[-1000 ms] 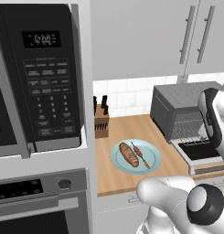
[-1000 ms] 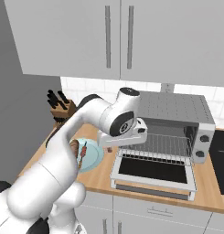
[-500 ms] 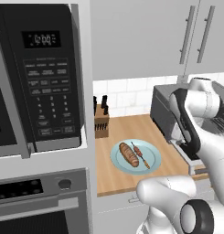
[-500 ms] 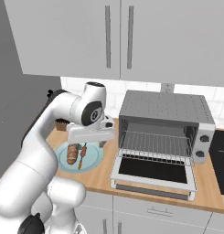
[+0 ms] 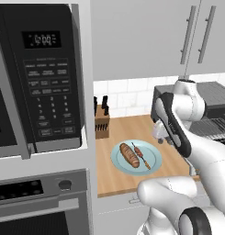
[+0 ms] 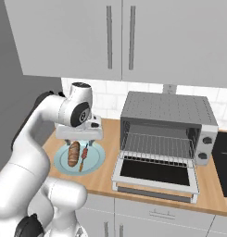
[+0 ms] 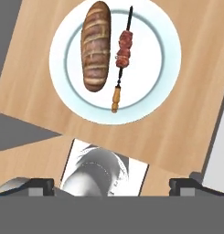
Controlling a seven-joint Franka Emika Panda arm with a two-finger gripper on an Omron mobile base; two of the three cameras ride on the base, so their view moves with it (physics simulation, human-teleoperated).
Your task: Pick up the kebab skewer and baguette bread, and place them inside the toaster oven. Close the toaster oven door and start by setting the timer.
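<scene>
Arm bent over the plate [image 6: 97, 162], gripper [image 7: 111, 185] spread wide, pointing down

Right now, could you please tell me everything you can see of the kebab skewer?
The kebab skewer is a thin dark stick threaded with reddish-brown meat chunks mid-length and an orange piece at one end. It lies flat on the pale blue plate, beside the baguette bread and roughly parallel to it, not touching it. Nothing grips it.

Baguette bread [image 7: 96, 45] beside kebab skewer [image 7: 122, 57] on plate [image 7: 163, 68] (apart, roughly parallel), wooden counter [image 7: 177, 132] beneath.
</scene>
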